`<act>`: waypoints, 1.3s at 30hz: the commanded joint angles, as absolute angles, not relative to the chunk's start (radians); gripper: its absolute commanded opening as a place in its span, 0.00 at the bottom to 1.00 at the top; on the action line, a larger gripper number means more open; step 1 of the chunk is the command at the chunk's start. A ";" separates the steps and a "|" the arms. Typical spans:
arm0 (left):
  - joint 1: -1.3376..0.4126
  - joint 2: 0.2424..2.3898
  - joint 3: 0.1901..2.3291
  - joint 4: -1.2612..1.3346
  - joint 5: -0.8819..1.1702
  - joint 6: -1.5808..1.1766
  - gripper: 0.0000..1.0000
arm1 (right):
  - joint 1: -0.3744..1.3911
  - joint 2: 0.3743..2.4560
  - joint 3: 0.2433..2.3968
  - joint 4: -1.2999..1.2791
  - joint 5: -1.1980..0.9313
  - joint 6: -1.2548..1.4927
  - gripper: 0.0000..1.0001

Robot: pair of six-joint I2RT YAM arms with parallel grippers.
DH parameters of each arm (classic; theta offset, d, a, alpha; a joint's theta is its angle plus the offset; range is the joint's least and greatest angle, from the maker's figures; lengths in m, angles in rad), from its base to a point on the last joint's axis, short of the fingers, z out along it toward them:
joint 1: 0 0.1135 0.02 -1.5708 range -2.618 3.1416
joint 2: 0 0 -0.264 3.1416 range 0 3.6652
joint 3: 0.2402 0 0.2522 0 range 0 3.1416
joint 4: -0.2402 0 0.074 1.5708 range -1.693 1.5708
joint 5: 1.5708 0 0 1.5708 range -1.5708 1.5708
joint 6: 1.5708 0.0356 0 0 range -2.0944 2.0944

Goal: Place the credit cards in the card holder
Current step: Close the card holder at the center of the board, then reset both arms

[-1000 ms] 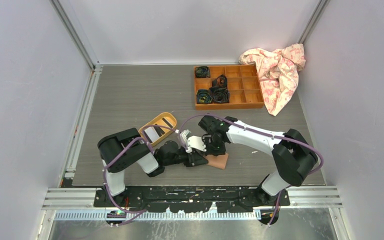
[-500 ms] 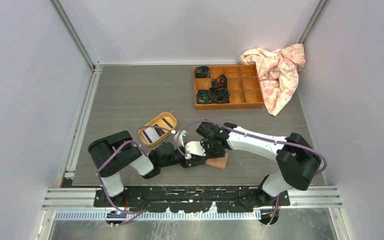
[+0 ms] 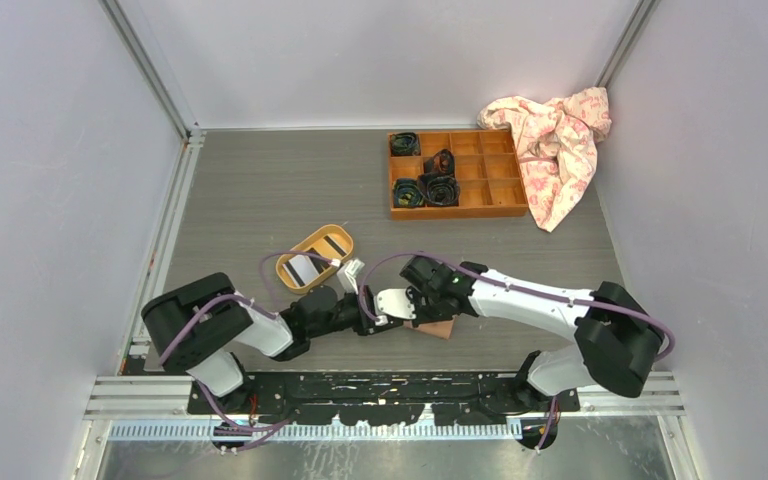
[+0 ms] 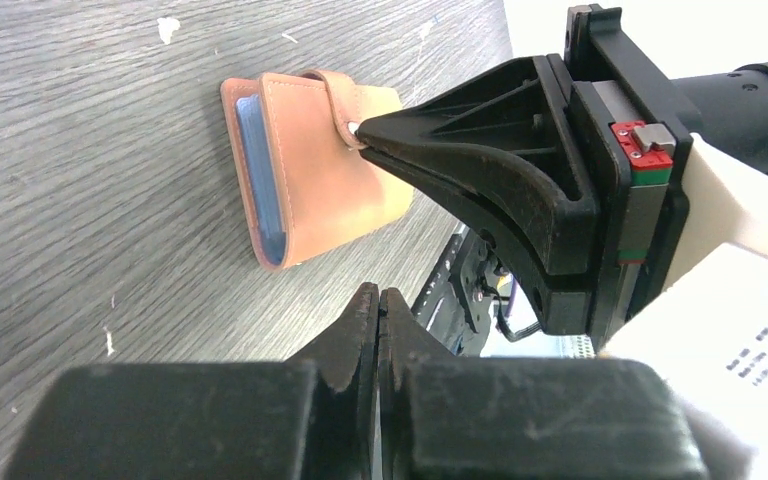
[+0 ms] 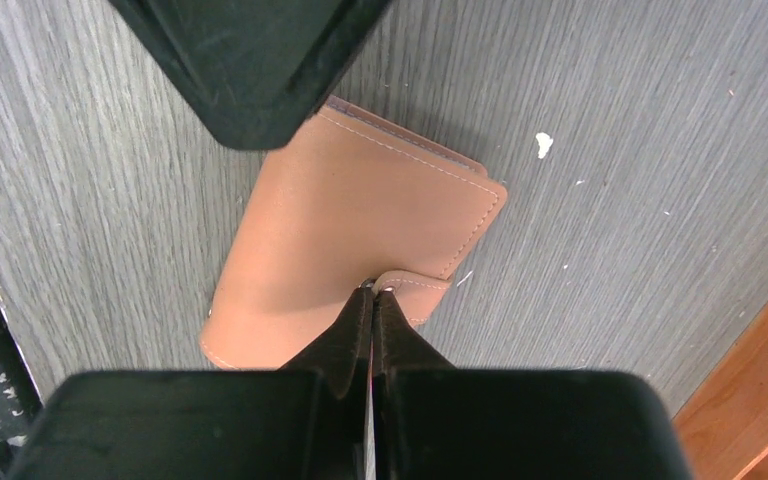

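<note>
At the surface's (image 5: 610, 150) near edge, we start opening the wallet (image 5: 360, 225): right gripper (image 5: 372, 292) pinches its snap tab (image 5: 415, 285), left gripper (image 4: 378, 294) is clenched empty. Next, lift the tab.

left arm (image 3: 260, 333) lies low, stretched rightward from its base, forearm near flat along the surface. left gripper (image 4: 378, 297) is closed, fingers pressed together, nothing between them. right arm (image 3: 530, 298) reaches leftward, elbow out to the right, wrist pitched down. right gripper (image 5: 373, 292) is also closed, tips together, low at the surface. the two grippers sit just beside each other, the left pointing toward the right one, the right pointing down at the wallet.
</note>
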State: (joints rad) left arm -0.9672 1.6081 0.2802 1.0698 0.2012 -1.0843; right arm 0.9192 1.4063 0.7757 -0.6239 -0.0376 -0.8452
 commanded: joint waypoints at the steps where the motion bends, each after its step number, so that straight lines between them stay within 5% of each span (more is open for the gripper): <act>1: -0.962 1.530 0.256 1.030 0.168 -1.043 0.00 | 0.952 1.430 0.655 -0.756 -0.122 -0.780 0.01; 19: -0.967 1.155 0.250 0.578 0.102 -0.941 0.01 | 0.947 1.468 0.736 -0.686 -0.114 -0.715 0.03; 24: -0.967 1.099 0.250 0.516 0.091 -0.926 0.03 | 0.869 1.412 0.790 -0.687 -0.140 -0.687 0.40; 34: -0.967 0.865 0.302 0.207 0.043 -0.835 0.14 | 0.602 1.175 0.937 -0.742 -0.356 -0.683 0.74; 39: -0.964 0.724 0.382 0.019 0.015 -0.698 0.50 | 0.472 1.079 1.016 -0.704 -0.341 -0.551 0.99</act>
